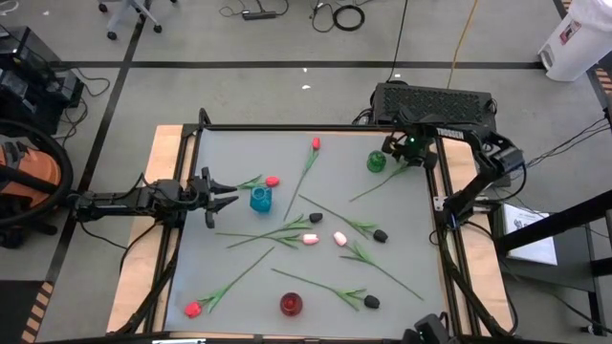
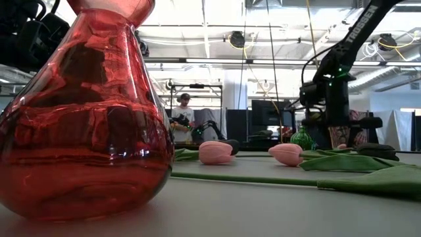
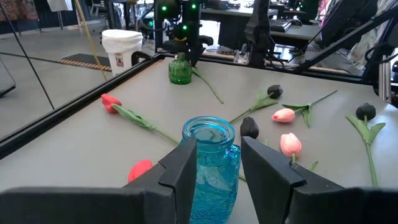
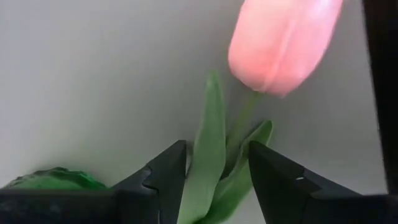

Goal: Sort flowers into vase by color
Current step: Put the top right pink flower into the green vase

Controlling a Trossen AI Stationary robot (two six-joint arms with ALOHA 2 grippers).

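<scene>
Artificial tulips lie scattered on the grey table: red ones (image 1: 316,143) (image 1: 272,181) (image 1: 193,308), pink ones (image 1: 310,238) (image 1: 339,239), black ones (image 1: 316,218) (image 1: 381,235) (image 1: 371,301). Another pink tulip (image 4: 283,43) lies at the far right, its stem (image 1: 378,186) running toward the table's middle. My right gripper (image 1: 409,158) (image 4: 217,152) points down over it, open, one finger on either side of its leaves (image 4: 214,168) just below the head, beside the green vase (image 1: 377,161). My left gripper (image 1: 225,194) (image 3: 217,146) waits open at the table's left, facing the blue vase (image 1: 260,199).
A red vase (image 1: 291,304) (image 2: 79,112) stands near the front edge. The green vase (image 4: 56,179) is close beside my right gripper's fingers. Black rails (image 1: 316,127) frame the table. A person (image 2: 184,112) is far off in the room behind.
</scene>
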